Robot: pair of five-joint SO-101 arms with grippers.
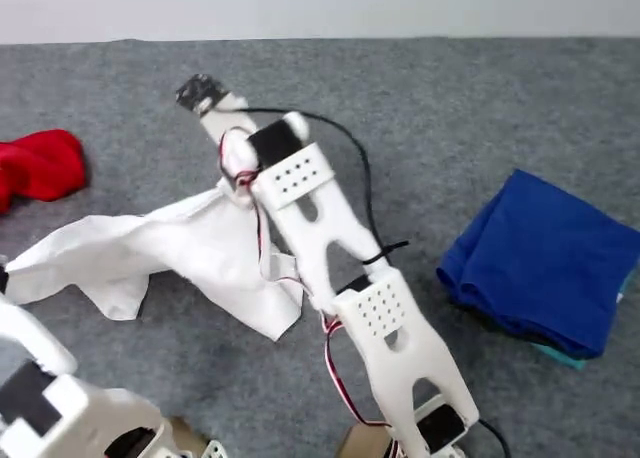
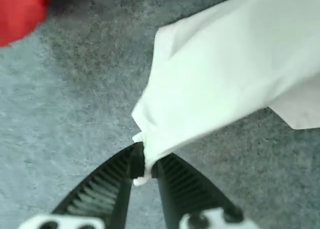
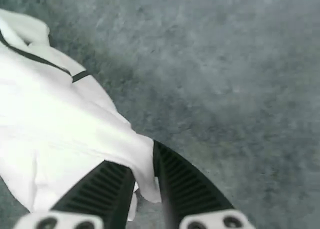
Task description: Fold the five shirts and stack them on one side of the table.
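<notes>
White shirt point(image 1: 190, 243): centre-left of the high view; lifted at two edges, probably to spread it flat for folding
Left gripper point(image 2: 145, 159): clamped on a shirt corner
Right gripper point(image 3: 145, 164): clamped on another hem
Blue stack point(image 1: 545, 258): right side; folded pile

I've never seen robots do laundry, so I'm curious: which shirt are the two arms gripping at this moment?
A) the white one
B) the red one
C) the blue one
A: the left gripper and the right gripper are each pinched shut on an edge of the white shirt, while the red shirt lies apart and the blue shirt sits folded at the side.
</notes>
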